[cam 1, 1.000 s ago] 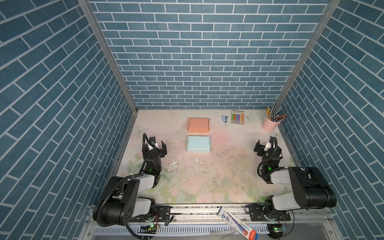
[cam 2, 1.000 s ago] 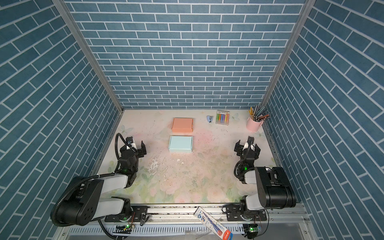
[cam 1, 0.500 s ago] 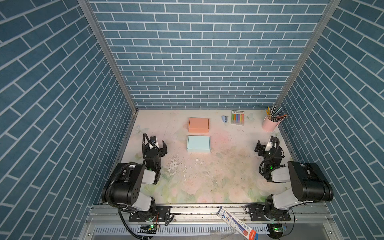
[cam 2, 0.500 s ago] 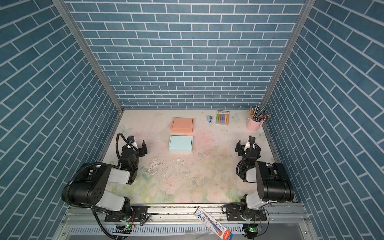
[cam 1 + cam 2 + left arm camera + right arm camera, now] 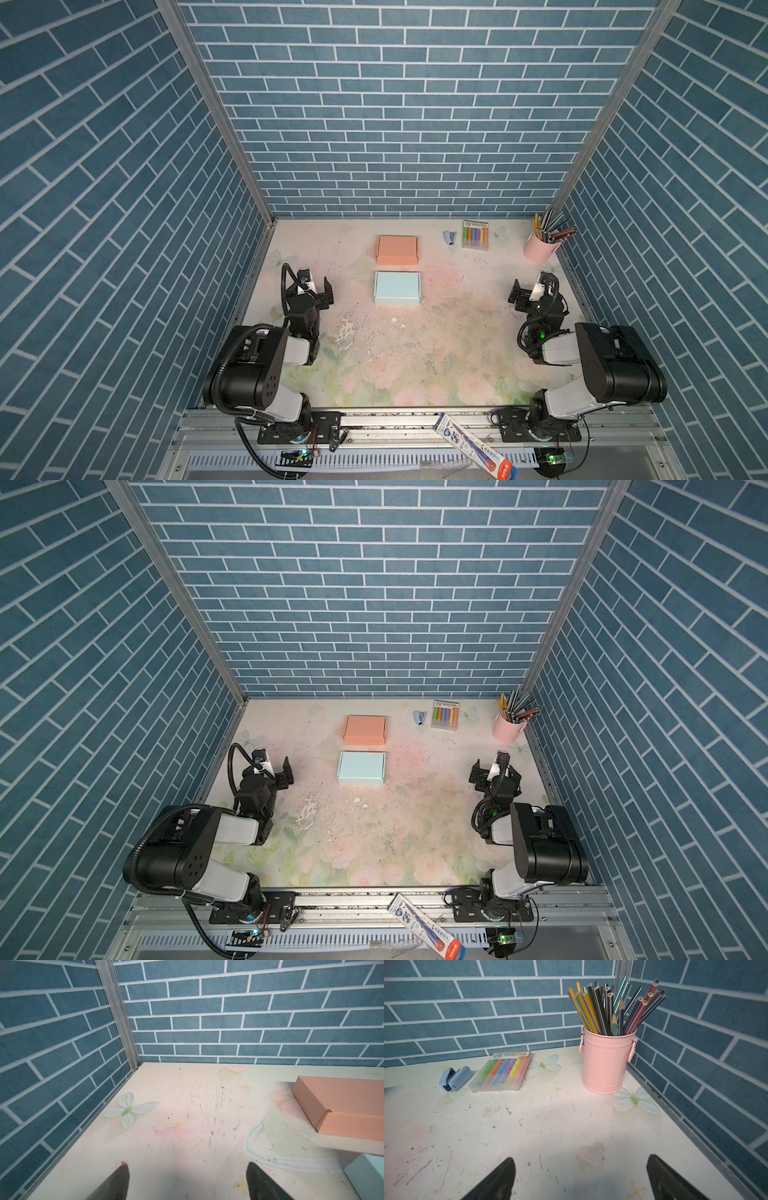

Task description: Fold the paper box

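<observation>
The pale blue paper box (image 5: 397,288), apparently closed up, lay flat just robot-side of the orange box (image 5: 397,249), long axis crosswise between the arms, nearer the left gripper (image 5: 316,286) than the right gripper (image 5: 528,289), both spread wide and empty.

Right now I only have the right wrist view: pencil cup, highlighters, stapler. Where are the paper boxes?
Observer: Two boxes that look closed lie mid-table in both top views: the orange box farther back, the light blue box nearer the robot.
Operator: Are they touching?
Observer: No, a strip of table shows between them.
Operator: Is the other arm holding either?
Observer: No. The left gripper is open and empty, off to the left of the light blue box.
</observation>
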{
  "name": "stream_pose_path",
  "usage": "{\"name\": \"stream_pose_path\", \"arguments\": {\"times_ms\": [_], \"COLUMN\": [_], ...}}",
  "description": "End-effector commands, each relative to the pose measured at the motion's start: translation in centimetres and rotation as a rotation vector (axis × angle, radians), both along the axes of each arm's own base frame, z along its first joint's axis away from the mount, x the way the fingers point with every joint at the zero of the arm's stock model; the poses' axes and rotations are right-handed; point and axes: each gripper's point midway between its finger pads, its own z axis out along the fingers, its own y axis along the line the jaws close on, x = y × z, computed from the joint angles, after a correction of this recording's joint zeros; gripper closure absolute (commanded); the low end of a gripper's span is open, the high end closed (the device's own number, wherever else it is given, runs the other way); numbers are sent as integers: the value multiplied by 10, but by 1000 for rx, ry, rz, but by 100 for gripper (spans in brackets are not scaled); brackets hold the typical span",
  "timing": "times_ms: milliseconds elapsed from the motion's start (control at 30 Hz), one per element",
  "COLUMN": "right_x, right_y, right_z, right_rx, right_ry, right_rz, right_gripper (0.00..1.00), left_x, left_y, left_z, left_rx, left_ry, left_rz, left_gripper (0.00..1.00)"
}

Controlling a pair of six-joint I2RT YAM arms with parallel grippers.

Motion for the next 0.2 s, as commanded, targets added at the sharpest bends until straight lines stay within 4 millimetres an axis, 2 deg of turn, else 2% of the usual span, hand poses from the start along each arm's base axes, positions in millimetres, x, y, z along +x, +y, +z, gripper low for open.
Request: {"name": "stream_pose_path", "arguments": {"times_ms": [0,167], "right_x": [2,2], "right_y": [1,1], "right_z": [9,9], "right_rx": [-7,-6], "right_ry": [-35,-36], "right_rz": [9,8], "right_gripper": [2,2], "left_x": [3,3], "left_y": [0,1], "left_z": [4,5], "left_rx": [2,1], "left_ry": [-11,-14], "left_rz": [-3,-3], "left_gripper": [12,12]}}
